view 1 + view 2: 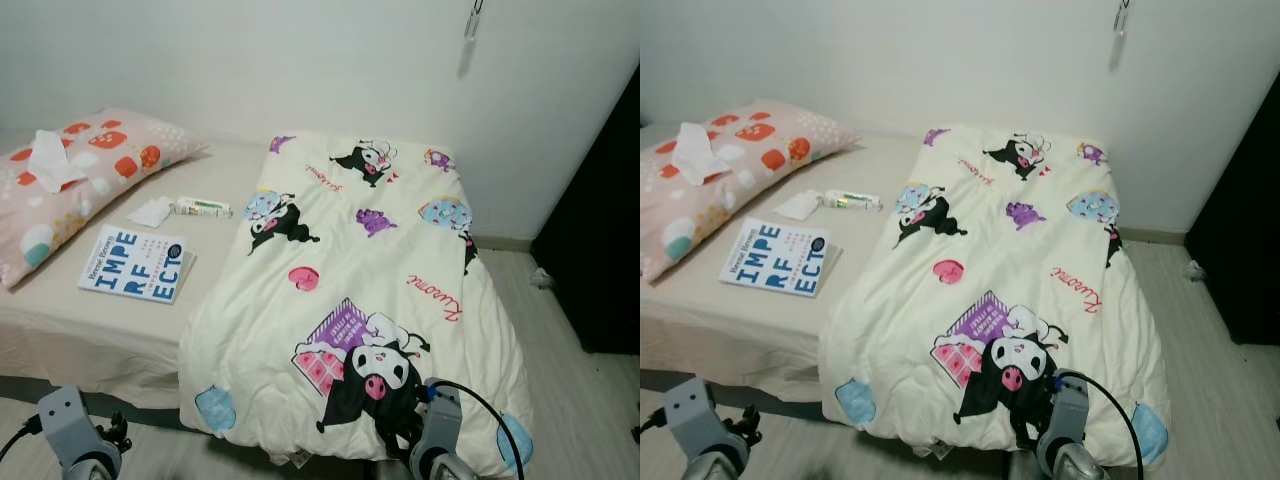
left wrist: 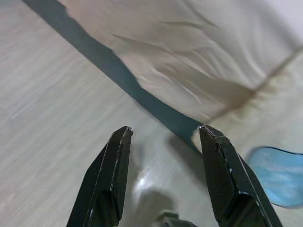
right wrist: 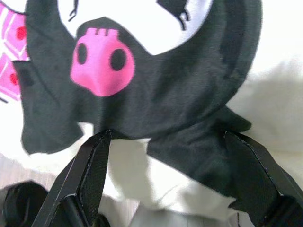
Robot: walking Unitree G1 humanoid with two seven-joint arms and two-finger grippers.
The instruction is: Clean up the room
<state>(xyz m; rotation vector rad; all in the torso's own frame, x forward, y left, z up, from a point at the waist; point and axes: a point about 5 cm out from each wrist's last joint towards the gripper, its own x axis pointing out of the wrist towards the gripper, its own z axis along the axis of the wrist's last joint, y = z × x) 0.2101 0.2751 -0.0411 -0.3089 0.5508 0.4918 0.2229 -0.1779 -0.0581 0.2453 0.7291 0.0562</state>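
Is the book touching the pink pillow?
Apart. In the left eye view, the book lies flat on the bed sheet, and a strip of bare sheet shows between its edge and the pillow.

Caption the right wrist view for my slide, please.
Open right gripper poised at the cartoon-print blanket hanging off the bed.

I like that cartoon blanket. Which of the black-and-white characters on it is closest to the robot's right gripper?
The big one with the pink skull at the blanket's foot end, right before the right gripper; the others are printed farther up the bed.
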